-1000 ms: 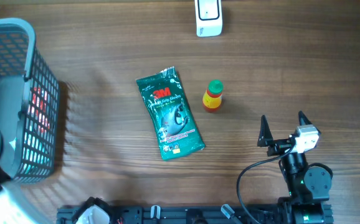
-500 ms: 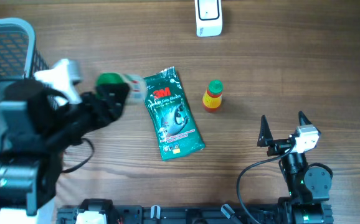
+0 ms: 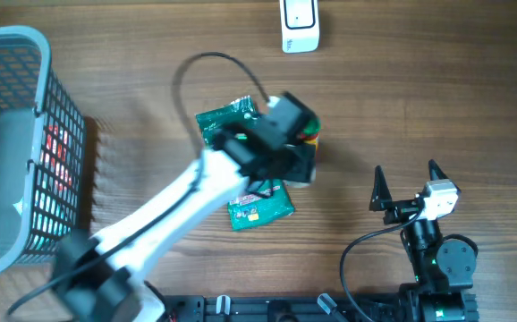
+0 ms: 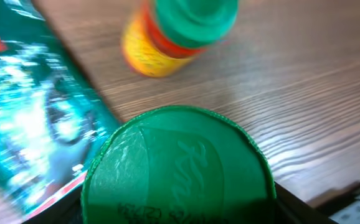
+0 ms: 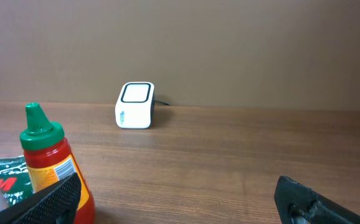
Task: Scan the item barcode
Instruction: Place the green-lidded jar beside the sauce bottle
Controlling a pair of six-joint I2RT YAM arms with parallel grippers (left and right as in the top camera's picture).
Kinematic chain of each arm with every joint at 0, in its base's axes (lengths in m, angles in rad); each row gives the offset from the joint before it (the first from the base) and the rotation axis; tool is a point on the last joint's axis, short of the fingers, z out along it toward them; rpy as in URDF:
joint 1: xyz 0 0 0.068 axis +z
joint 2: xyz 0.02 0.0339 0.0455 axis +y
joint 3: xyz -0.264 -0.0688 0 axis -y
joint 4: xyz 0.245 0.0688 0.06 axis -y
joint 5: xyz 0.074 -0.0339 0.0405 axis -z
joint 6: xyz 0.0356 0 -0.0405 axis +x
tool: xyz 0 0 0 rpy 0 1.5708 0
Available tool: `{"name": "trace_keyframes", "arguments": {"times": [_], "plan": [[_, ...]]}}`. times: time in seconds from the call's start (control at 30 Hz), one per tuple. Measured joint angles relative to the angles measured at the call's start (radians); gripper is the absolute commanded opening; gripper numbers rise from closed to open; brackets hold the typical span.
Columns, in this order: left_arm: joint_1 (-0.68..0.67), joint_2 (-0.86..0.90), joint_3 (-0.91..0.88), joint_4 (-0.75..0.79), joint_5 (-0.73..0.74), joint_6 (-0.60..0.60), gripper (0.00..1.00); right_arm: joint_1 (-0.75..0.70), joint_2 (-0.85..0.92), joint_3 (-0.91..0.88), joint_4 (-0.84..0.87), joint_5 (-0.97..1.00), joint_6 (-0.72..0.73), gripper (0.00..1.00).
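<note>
The wooden surface [image 3: 455,89] carries a grey basket [image 3: 26,36] at the left edge. The left claw [image 3: 287,154] hangs over the middle, above a green packet [image 3: 260,208], pinching a green-lidded jar [image 4: 177,165] close beside a small sauce bottle [image 5: 46,158]. The right claw [image 3: 406,174] sits spread at the near right. A white scanner [image 3: 300,25] stands at the far edge.
</note>
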Motion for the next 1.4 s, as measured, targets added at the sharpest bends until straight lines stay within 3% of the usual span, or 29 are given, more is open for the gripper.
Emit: {"name": "trace_keyframes", "arguments": {"times": [0.17,0.4,0.53,0.63,0.7,0.83,1.0,1.07,1.1,1.17,1.4], "plan": [[-0.066,0.191,0.0,0.111,-0.052,0.022,0.65,0.0,0.0,0.0,0.0,0.0,0.0,1.0],[-0.087,0.208,-0.001,0.106,-0.306,0.038,0.68,0.0,0.0,0.0,0.0,0.0,0.0,1.0],[-0.086,0.208,-0.001,0.107,-0.351,0.036,0.74,0.0,0.0,0.0,0.0,0.0,0.0,1.0],[-0.086,0.208,-0.001,0.106,-0.351,0.037,0.96,0.0,0.0,0.0,0.0,0.0,0.0,1.0],[-0.086,0.202,-0.001,0.095,-0.351,0.031,1.0,0.0,0.0,0.0,0.0,0.0,0.0,1.0],[-0.076,0.111,0.0,0.073,-0.351,0.037,1.0,0.0,0.0,0.0,0.0,0.0,0.0,1.0],[-0.01,-0.164,0.031,0.073,-0.411,0.052,1.0,0.0,0.0,0.0,0.0,0.0,0.0,1.0],[0.048,-0.285,0.04,0.073,-0.473,0.053,1.0,0.0,0.0,0.0,0.0,0.0,0.0,1.0],[0.14,-0.42,0.055,0.072,-0.547,0.052,1.0,0.0,0.0,0.0,0.0,0.0,0.0,1.0],[0.236,-0.509,0.065,0.067,-0.564,0.05,1.0,0.0,0.0,0.0,0.0,0.0,0.0,1.0],[0.859,-0.715,0.068,-0.022,-0.586,-0.018,1.0,0.0,0.0,0.0,0.0,0.0,0.0,1.0]]}}
